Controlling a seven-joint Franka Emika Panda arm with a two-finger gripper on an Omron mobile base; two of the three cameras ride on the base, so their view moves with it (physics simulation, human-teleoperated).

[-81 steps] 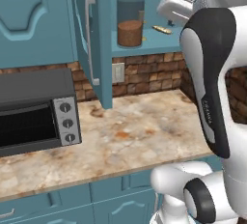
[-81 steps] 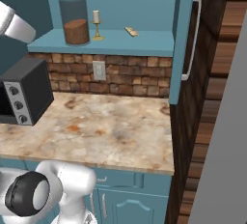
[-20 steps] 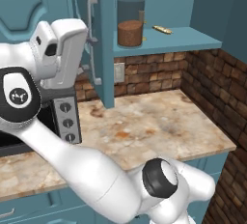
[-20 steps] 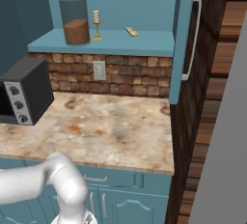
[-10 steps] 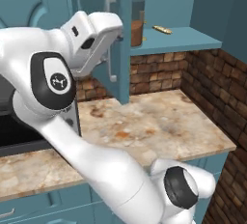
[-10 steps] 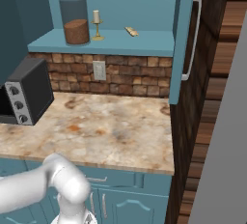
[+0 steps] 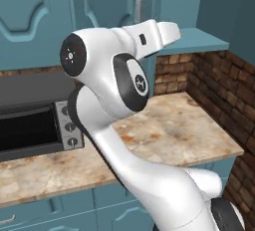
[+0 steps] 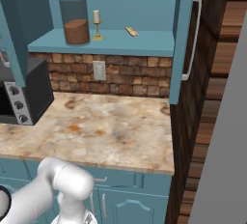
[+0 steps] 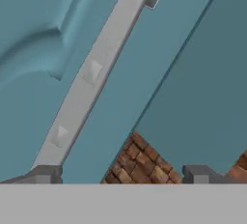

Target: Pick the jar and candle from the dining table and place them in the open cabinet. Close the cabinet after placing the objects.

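The white arm [image 7: 107,90] rises before the teal cabinet [image 7: 40,21], its hand by the door's silver handle [image 7: 140,7], above the marbled counter [image 7: 174,130] and black toaster oven [image 7: 35,125].

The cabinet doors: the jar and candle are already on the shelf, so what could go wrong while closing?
1. The fingers stand open close to the left door's handle; a push may slip off it.
2. The right door is wide open and may be forgotten.
3. The jar and candle sit near the shelf's front, so a door might knock them.
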